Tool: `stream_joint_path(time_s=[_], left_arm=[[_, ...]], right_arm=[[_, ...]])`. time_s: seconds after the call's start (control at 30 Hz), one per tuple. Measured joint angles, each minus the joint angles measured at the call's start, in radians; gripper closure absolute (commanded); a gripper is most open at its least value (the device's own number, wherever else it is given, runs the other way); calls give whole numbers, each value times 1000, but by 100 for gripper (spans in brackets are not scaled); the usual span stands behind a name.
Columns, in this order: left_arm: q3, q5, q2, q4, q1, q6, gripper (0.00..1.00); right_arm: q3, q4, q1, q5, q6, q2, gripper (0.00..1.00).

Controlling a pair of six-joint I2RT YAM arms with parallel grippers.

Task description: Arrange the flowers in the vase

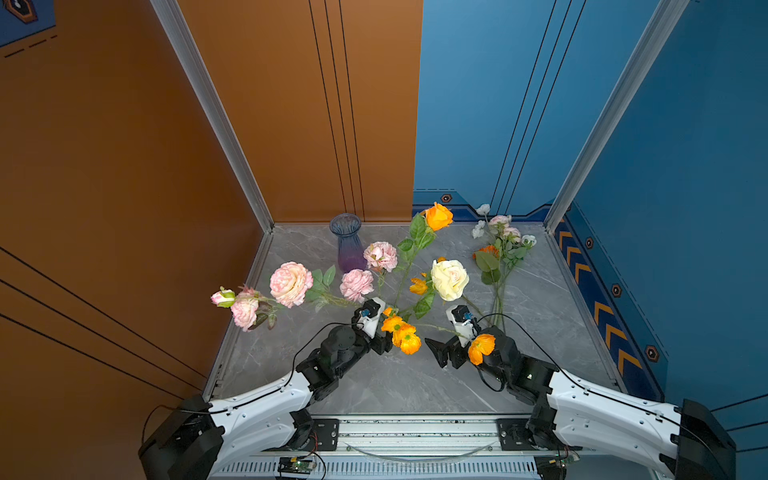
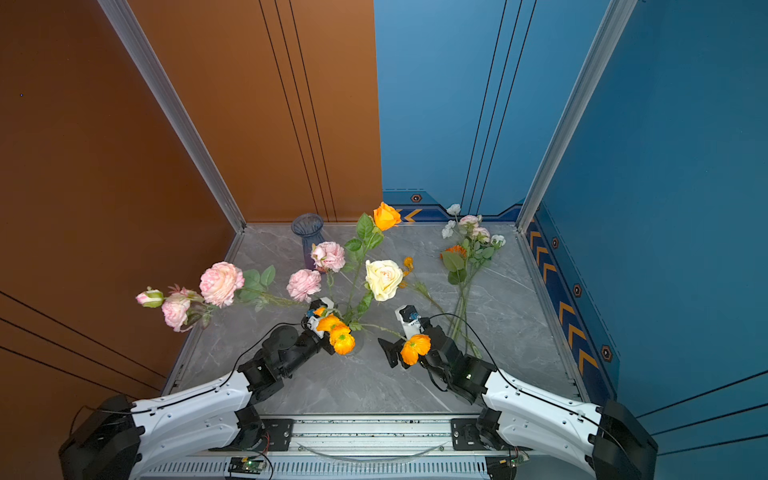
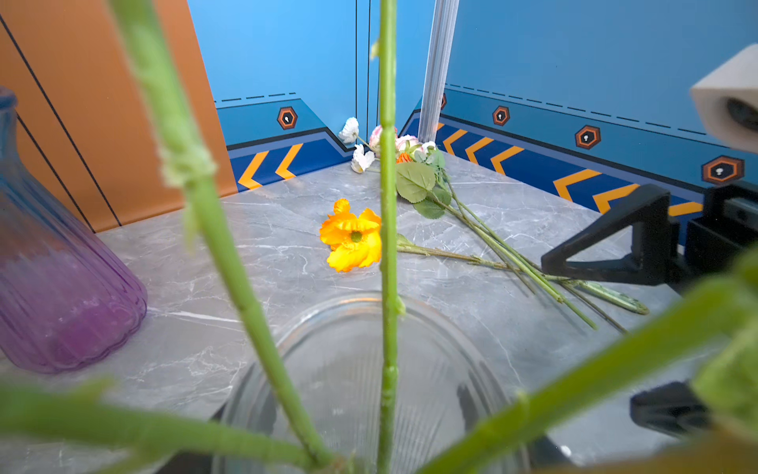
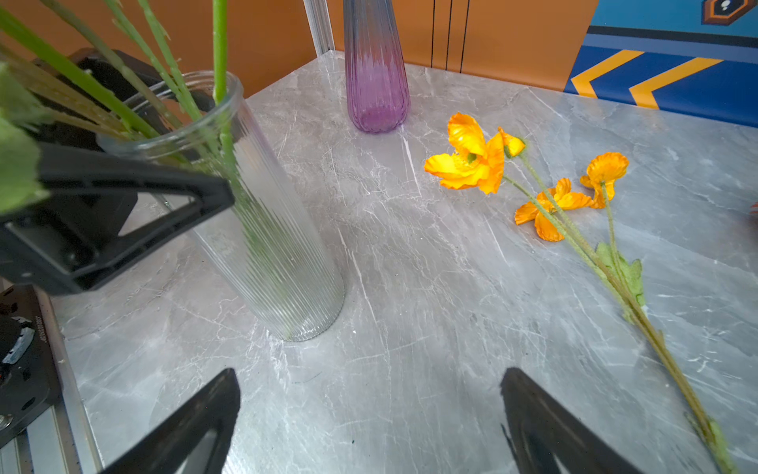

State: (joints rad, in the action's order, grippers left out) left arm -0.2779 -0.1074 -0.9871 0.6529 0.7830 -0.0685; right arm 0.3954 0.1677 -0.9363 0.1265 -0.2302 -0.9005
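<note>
Plainly, the left gripper (image 1: 380, 341) has its jaws set apart on either side of the clear vase (image 4: 279, 254) at its rim. Whether they pinch it I cannot tell. The right gripper (image 4: 369, 410) gapes wide and empty at that vase's 3 o'clock. Most flowers (image 1: 291, 282) stand in the clear vase, mid-table. A poppy sprig (image 4: 471, 160) lies loose toward 1 o'clock and a bunch (image 1: 500, 249) toward 2.

Tipping is my worry. The pink blooms lean far out toward 9 o'clock, so a nudge or tug at the rim could topple the glass. One poppy head (image 1: 482, 348) hangs over the right arm; if that arm swings off, it may drag the stem out.

The table (image 1: 374, 386) is smooth, grey and marble-veined, so I'd guess glass slides easily and flat stems are hard to pinch. A purple vase (image 1: 348, 245) stands at 11 and looks empty. Orange walls (image 1: 124, 166) close off 9 to 12, and blue ones run from 12 to 3.
</note>
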Motion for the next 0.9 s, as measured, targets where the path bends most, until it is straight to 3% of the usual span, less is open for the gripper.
stream_joint_path(time_s=[0.17,0.47,0.7,0.9], left_arm=[[-1,65,-35,48,-37,1,56],[-31,178,-5,-35,-51,12,78],[-216,204,13,-270,-66,95,80],[-450,224,-110,-320,-148,144,81]], right_arm=[[-2,1,11,-13,0,-1,0],[23,0,96,-88,24,-34,0],[150,64,318,-204,43,-91,0],[290,100,435,-251,42,-215,0]])
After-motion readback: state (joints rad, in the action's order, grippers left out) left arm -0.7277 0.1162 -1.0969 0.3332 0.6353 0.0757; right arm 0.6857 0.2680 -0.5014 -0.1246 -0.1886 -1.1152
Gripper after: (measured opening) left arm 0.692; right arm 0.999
